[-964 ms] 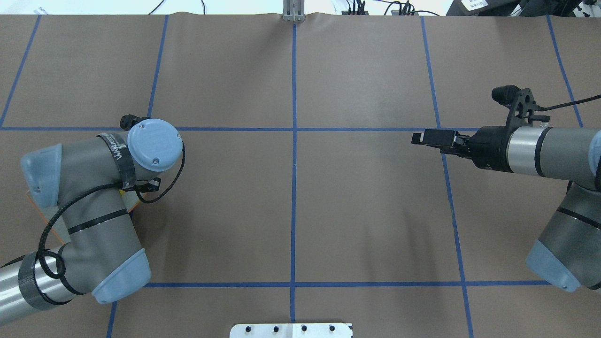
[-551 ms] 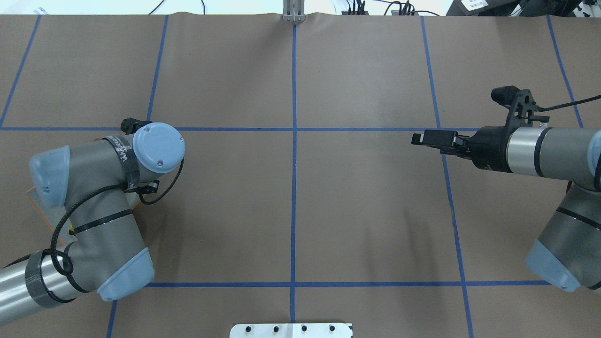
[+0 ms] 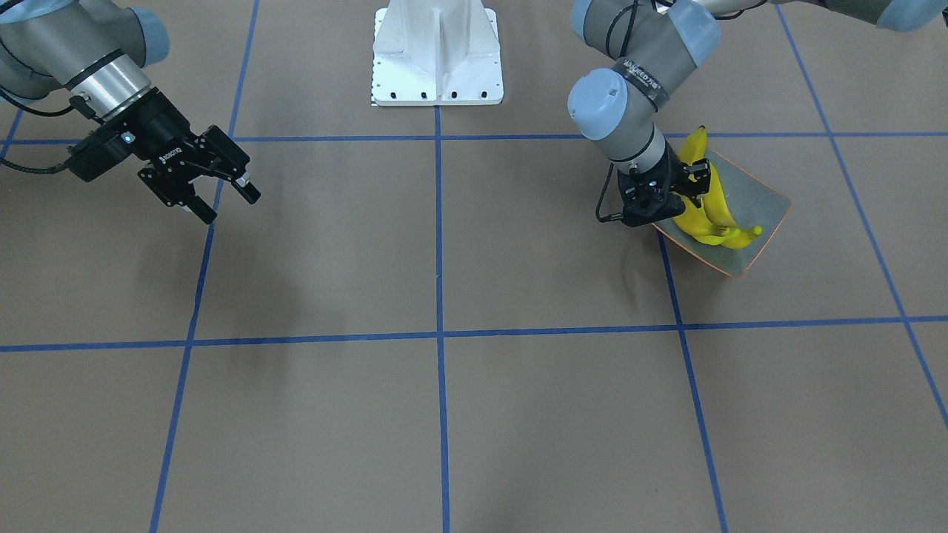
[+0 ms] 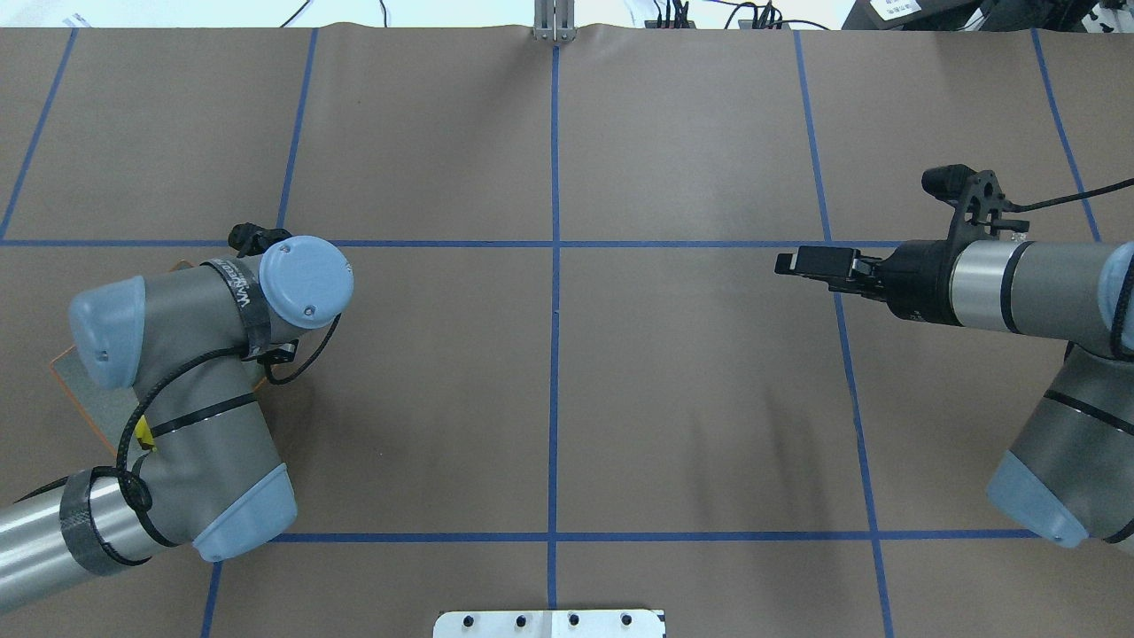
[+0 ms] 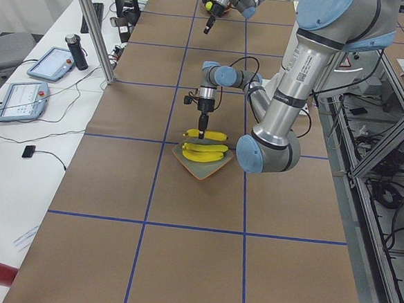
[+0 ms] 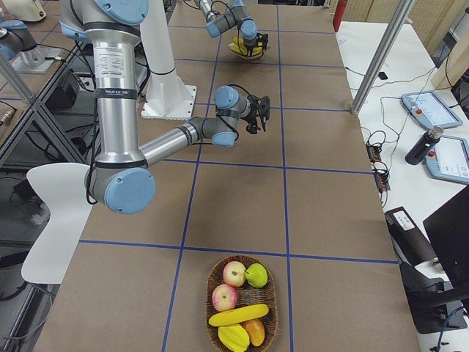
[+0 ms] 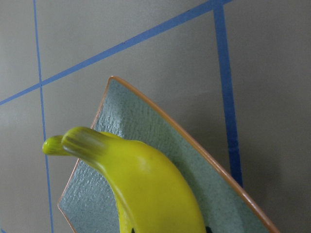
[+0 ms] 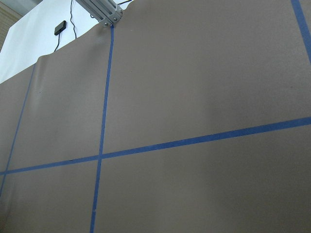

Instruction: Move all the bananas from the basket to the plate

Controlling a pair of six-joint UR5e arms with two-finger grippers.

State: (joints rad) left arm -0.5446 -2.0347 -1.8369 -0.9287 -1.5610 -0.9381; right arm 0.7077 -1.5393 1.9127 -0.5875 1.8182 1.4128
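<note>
Work surface: brown paper-covered table (image 4: 691,372), marked into a grid by blue tape lines (image 4: 555,354). White side bench (image 5: 5,193) runs alongside, carrying grey tablet-style control pendants (image 5: 18,100). Silver aluminium frame post (image 5: 94,33) stands upright at the table edge.

Left arm (image 4: 177,381) and right arm (image 4: 1036,283): grey tubular links, pale blue joint caps with small screws, bright silver wrist sections. Black cable (image 4: 314,354) loops along the left arm. Right end effector (image 3: 231,206): black, white lettering. Base (image 3: 437,52): white.

Brown table (image 3: 518,414), blue tape grid (image 3: 438,334); on it plate (image 3: 749,197), wicker basket (image 6: 209,279), white robot base (image 3: 437,52).
</note>
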